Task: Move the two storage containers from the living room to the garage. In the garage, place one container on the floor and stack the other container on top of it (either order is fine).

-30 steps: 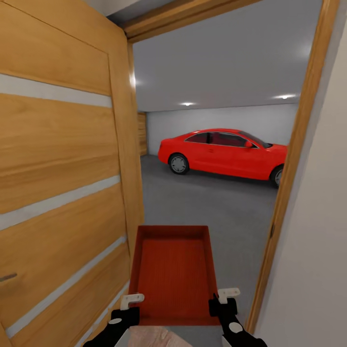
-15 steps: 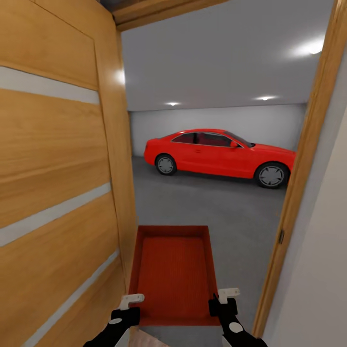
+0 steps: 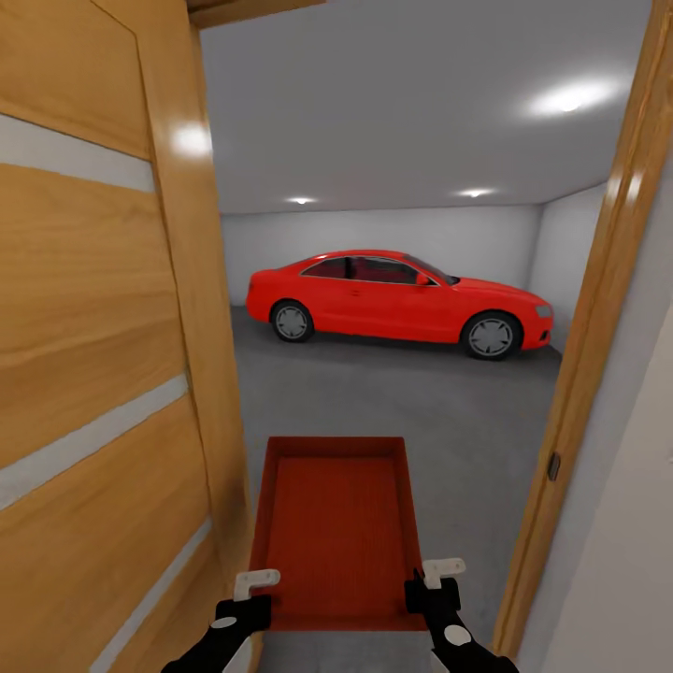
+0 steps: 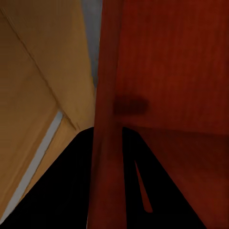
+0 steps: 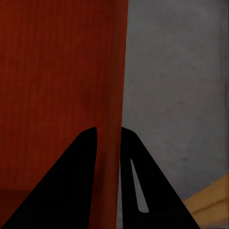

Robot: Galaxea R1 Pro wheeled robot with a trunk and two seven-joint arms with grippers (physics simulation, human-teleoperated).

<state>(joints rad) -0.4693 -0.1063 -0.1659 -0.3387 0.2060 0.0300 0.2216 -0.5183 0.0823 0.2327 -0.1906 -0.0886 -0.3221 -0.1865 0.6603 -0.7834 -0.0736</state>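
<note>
One storage container [image 3: 336,533] (orange-red, open-topped) hung in the doorway, carried by two grippers: the left gripper [image 4: 109,157] pinched its left wall, the right gripper [image 5: 109,157] its right wall, apparently tight. Beside it stood one wooden door [image 3: 93,374]. Beyond lay the grey floor [image 3: 421,393], then one red car [image 3: 397,299].

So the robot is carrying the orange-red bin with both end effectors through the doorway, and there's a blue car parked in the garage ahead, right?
Not quite: the car is red, not blue, as the head view shows. The rest holds: the left end effector and right end effector each grip a side wall of the orange-red bin in the doorway.
</note>
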